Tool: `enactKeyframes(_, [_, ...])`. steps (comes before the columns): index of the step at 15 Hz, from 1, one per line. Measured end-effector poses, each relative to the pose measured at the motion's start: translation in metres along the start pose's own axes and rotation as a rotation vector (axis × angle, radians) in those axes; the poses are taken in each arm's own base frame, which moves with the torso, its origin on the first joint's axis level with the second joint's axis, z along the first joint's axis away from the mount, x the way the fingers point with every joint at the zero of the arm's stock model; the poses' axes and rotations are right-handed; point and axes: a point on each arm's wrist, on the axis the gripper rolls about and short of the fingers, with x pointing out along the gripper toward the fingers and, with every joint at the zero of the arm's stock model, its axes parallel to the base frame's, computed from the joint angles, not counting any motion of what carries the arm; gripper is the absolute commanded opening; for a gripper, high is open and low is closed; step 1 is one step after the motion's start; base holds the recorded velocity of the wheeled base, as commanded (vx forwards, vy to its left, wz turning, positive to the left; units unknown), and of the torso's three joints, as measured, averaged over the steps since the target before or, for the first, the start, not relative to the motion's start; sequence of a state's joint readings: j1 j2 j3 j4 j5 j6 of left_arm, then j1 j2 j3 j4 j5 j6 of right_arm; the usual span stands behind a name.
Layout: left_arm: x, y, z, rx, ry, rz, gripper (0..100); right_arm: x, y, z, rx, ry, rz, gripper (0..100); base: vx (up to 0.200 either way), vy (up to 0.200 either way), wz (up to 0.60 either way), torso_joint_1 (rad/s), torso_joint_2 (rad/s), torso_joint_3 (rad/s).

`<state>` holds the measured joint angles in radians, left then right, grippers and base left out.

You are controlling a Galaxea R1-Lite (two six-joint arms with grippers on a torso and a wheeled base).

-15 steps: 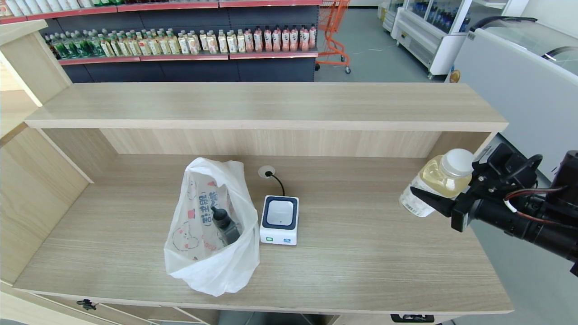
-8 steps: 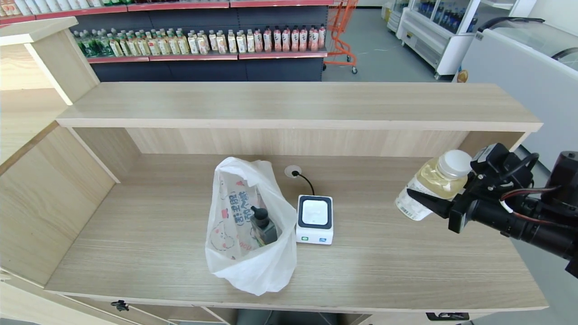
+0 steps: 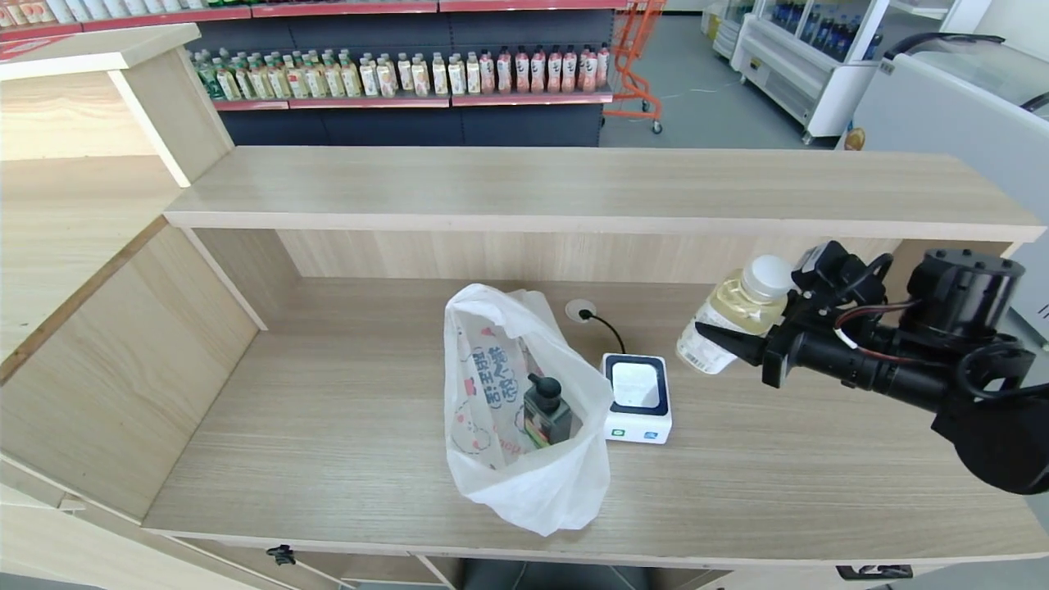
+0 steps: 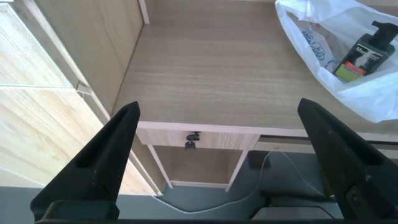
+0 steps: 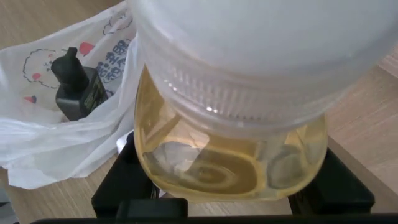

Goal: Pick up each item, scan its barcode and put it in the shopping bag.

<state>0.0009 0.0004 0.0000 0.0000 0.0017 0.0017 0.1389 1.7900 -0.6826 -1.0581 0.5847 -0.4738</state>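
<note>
My right gripper is shut on a clear bottle of yellow drink with a white cap, held in the air over the counter to the right of the scanner. The same bottle is right up against the right wrist camera. The white shopping bag stands open on the counter just left of the scanner, with a dark pump bottle inside it. My left gripper hangs open off the counter's front edge, left of the bag, with nothing between its fingers.
The scanner's black cable runs to a grommet hole near the counter's back wall. A raised wooden ledge spans the back and a side panel closes the left. Store shelves with bottles stand behind.
The head camera has swung, shifting the whole scene to the right. My right gripper with the bottle has come closer to the scanner. Bag and scanner stay put on the counter.
</note>
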Motion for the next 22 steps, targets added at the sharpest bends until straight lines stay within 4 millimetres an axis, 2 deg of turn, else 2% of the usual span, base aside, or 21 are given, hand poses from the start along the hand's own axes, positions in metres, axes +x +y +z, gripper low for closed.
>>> enactKeyframes(7, [0.0,0.0,0.0,0.0,0.0,0.0,100,0.023,-0.001,-0.029,-0.112,-0.118,0.124,0,0.0,0.0,0.0,0.0,0.0,0.0])
enactKeyframes(13, [0.0,0.0,0.0,0.0,0.0,0.0,100,0.037,0.009,-0.06,-0.185,-0.1,0.186,0,0.0,0.0,0.0,0.0,0.0,0.0])
enactKeyframes(17, [0.0,0.0,0.0,0.0,0.0,0.0,100,0.045,0.012,-0.069,-0.245,-0.121,0.225,0,0.0,0.0,0.0,0.0,0.0,0.0])
enactKeyframes(22, [0.0,0.0,0.0,0.0,0.0,0.0,100,0.07,0.014,-0.071,-0.273,-0.164,0.243,0,0.0,0.0,0.0,0.0,0.0,0.0])
